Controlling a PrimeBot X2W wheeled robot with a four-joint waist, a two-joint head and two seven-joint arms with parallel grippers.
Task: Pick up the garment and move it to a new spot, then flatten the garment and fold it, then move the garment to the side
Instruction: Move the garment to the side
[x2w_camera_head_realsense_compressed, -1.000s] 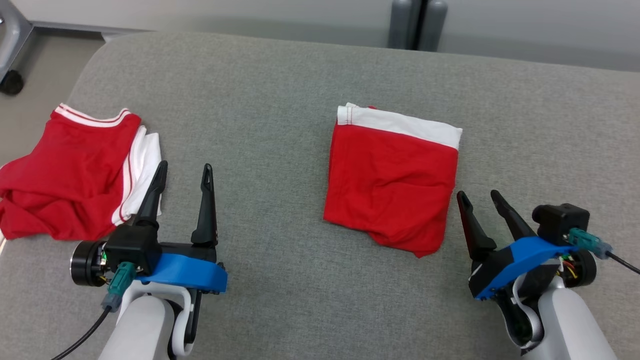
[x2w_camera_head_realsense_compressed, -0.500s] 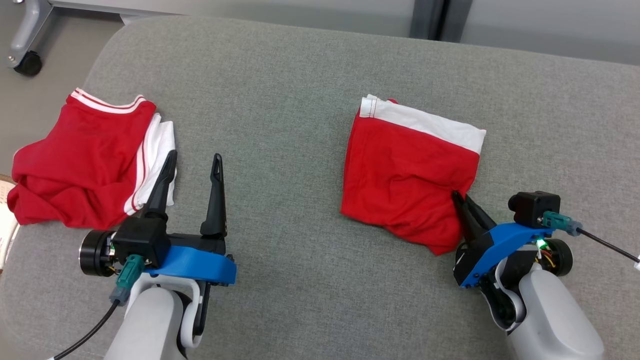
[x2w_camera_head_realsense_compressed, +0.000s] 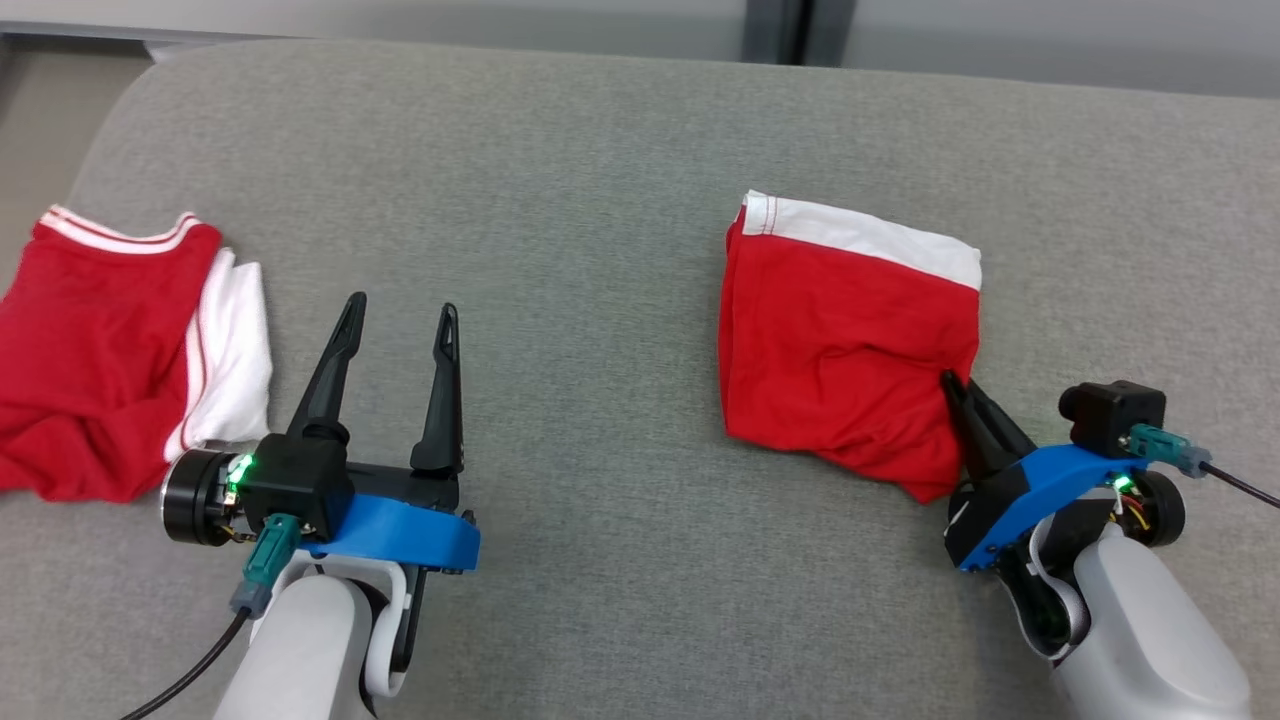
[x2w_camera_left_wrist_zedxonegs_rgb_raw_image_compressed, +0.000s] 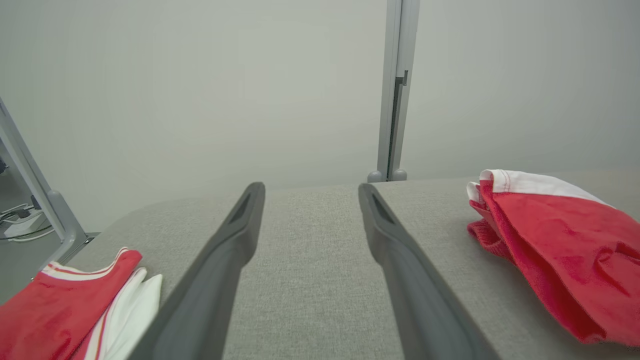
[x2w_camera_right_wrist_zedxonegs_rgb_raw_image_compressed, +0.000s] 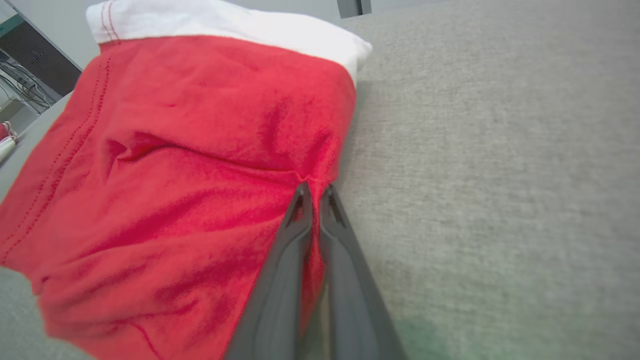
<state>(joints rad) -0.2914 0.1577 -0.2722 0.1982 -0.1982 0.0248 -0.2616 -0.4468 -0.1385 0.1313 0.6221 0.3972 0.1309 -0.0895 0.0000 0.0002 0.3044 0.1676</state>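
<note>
The garment is a folded red piece with a white band along its far edge, lying on the grey cushion right of centre. It also appears in the left wrist view and the right wrist view. My right gripper is shut on the garment's right edge, pinching a small ridge of red cloth. At the lower left my left gripper stands open over bare cushion, holding nothing.
A second red garment with white stripes lies at the cushion's left edge, just left of my left gripper. The grey cushion has a rounded far edge. A grey post stands behind it.
My right gripper moved up to the garment's right edge and shut on it. The head camera has shifted, so the whole picture slid. The left gripper stayed open.
</note>
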